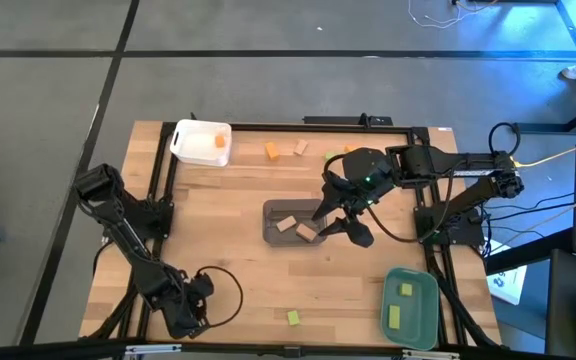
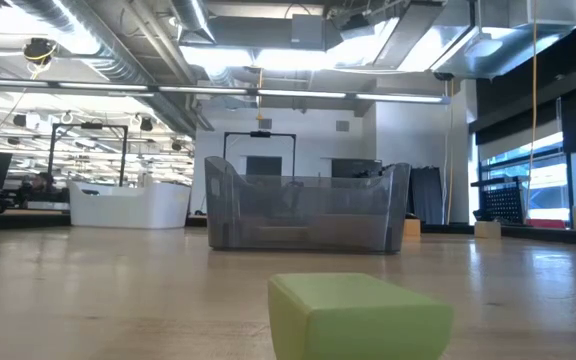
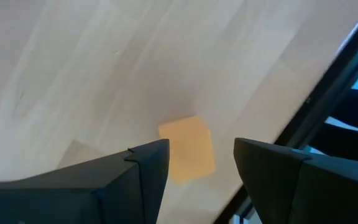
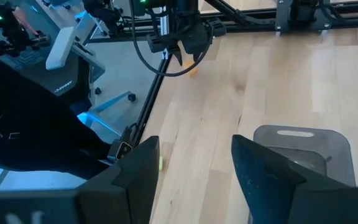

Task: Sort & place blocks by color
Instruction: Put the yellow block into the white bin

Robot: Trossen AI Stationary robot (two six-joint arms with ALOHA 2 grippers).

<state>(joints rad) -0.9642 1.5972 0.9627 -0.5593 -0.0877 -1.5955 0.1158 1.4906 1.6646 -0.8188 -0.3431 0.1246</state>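
While the right gripper (image 1: 340,224) hangs with fingers spread over the right end of the grey tray (image 1: 271,212), which holds two tan blocks (image 1: 297,228), the left gripper (image 1: 190,318) sits at the table's (image 1: 238,290) near left corner, fingers apart just above an orange block (image 3: 188,149). The white tray (image 1: 188,133) holds another orange block (image 1: 218,141), and the teal tray (image 1: 426,318) two green blocks (image 1: 400,303). Loose blocks (image 1: 285,150) lie along the far edge, and a green one (image 1: 293,317) near the front.

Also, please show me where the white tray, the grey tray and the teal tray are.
white tray (image 1: 185,140): high view, on its left rim.
grey tray (image 1: 270,222): high view, on its left wall.
teal tray (image 1: 426,312): high view, on its bare floor.
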